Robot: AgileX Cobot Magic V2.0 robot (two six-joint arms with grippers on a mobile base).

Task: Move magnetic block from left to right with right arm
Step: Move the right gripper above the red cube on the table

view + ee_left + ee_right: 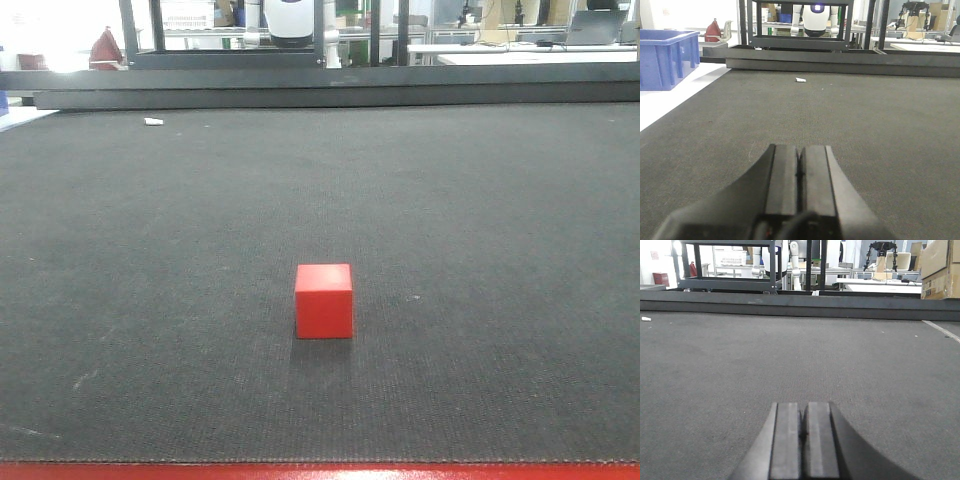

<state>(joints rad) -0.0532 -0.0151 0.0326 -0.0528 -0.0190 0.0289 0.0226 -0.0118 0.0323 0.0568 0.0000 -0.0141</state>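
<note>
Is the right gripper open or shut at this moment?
Shut. The right gripper shows its two fingers pressed together, with nothing between them.

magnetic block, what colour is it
Plain red with no pattern; the magnetic block shows best in the exterior front-facing view.

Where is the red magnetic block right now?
In the front-facing view the magnetic block sits on the dark mat, about centre left-to-right, nearer the red edge strip than the far rail; neither wrist view shows it.
</note>
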